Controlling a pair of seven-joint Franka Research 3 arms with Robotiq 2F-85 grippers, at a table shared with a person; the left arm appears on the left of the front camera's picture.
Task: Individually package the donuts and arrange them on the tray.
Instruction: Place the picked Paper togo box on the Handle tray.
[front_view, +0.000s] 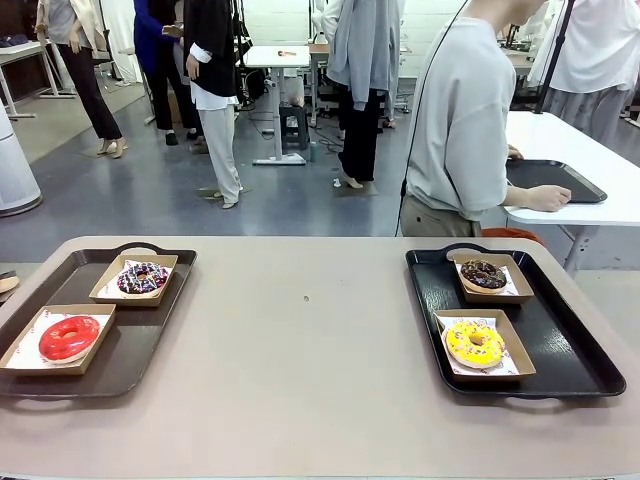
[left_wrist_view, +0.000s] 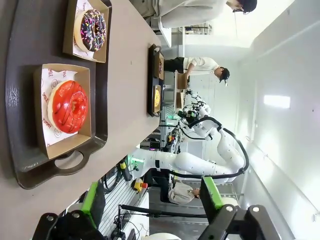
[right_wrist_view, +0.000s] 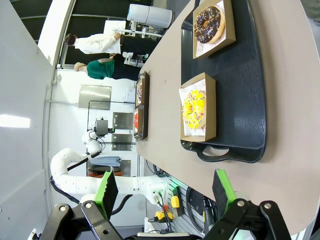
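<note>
Robotics lab: white work tables (front_view: 275, 55) on grey floor, people standing around, another white robot arm (left_wrist_view: 200, 162) behind.

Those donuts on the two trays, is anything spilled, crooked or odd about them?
Nothing stands out. The red donut and sprinkled chocolate donut sit in cardboard boxes on the brown tray; the dark chocolate donut and yellow donut likewise on the black tray.
</note>
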